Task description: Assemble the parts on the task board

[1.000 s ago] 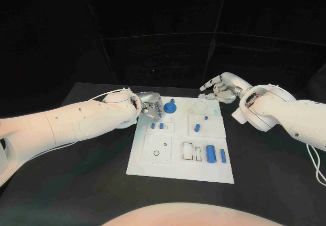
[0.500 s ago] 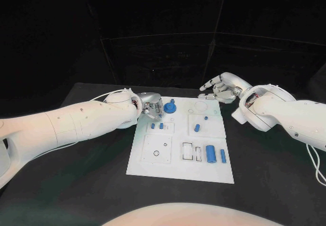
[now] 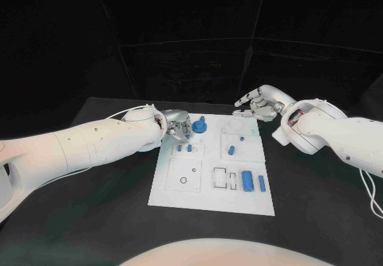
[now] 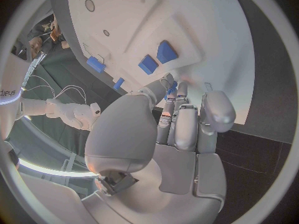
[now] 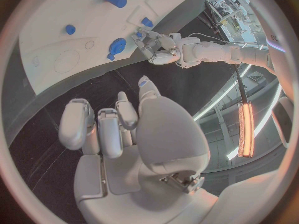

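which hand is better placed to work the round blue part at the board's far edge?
Left. The left hand sits at the task board, its fingers right beside the round blue part. The right hand hovers off the board's far right corner, holding nothing.

The task board (image 3: 209, 191) is a white rectangular plate lying flat in the middle of the black table, its long side running away from the robot. Its surface carries raised square panels, round holes and slot-shaped recesses. A round blue disc part (image 3: 200, 128) with a small knob sits near the far left corner. Two small blue blocks (image 3: 184, 148) lie side by side on the left panel in front of it. A short blue peg (image 3: 231, 149) lies tilted on the right panel. Two blue cylinders (image 3: 253, 181) lie parallel near the right edge, the thicker one on the inner side.
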Available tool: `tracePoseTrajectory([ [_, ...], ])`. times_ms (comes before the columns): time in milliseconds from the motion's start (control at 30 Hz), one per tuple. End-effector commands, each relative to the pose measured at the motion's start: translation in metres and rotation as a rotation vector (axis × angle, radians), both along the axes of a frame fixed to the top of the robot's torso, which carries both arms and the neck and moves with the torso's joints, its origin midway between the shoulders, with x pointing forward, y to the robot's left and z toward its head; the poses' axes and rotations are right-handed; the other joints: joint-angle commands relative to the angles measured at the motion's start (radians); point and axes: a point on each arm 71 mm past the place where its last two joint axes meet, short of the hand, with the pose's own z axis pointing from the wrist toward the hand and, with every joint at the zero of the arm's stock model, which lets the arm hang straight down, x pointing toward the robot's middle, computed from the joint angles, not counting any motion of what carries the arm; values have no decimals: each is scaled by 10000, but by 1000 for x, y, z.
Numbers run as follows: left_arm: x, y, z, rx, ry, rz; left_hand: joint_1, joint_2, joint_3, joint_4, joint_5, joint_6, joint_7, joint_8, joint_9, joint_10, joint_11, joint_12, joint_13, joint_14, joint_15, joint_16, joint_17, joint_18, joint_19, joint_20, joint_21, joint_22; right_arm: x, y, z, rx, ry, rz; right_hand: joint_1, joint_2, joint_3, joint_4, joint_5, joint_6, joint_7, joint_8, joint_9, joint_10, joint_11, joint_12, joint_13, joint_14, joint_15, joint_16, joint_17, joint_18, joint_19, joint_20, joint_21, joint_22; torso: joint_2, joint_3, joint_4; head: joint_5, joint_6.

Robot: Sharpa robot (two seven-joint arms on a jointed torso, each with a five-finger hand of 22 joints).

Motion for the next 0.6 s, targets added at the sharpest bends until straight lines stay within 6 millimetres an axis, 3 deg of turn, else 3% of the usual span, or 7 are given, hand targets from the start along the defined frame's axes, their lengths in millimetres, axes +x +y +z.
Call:
tracePoseTrajectory([
  [33,0,-1,1,-97,-79,-24,-103,-115,65,11,9,-165,-7,-124,-41,-108,-9,-92,-26,31,70,-14,-14,-145,-1,69,-44,5,0,1,1,32,-25,93,50,77,-38,8,37,-64,-10,37,-1,-47,6,25,9,589,-6,-35,665,79,-78,-13,-44,-5,-1,-2,-2,7,1],
  [167,0,0,2,-146,-164,3,-205,-277,43,29,7,-669,-40,-414,-197,-366,55,-298,-95,19,112,-22,-66,-127,-30,106,-134,-59,0,1,1,29,-24,83,55,79,-41,9,38,-64,-11,39,-1,-57,6,11,-4,587,-6,-42,655,81,-82,-13,-49,-15,0,-2,8,-2,4],
  [267,1,0,2,-148,-183,33,-244,-337,4,44,8,-894,-59,-441,-275,-551,112,-413,-127,10,154,-32,-106,-104,-75,140,-267,-164,0,0,1,25,-23,74,62,82,-46,11,39,-65,-11,42,-1,-76,5,-14,-29,583,-7,-55,637,85,-91,-13,-59,-36,-2,-4,8,3,-1],
  [467,1,4,2,-102,-178,140,-253,-357,-39,55,8,-992,-32,-425,-320,-658,141,-464,-133,6,178,-36,-133,-87,-96,165,-348,-228,1,-1,0,-6,18,43,77,87,-65,21,42,-78,-9,45,-4,-271,7,-275,-269,553,-6,-141,519,105,-141,-13,-114,-145,0,-3,5,6,-1],
  [600,1,8,2,-80,-143,194,-250,-363,-52,54,8,-994,-16,-414,-327,-688,147,-474,-134,5,183,-37,-144,-83,-98,171,-364,-239,2,-2,-1,-79,138,-3,209,152,-134,64,52,-116,-14,75,-8,-1018,-2,-1352,-1246,465,-12,-385,226,149,-257,-20,-253,-384,-2,-2,-4,9,1],
])
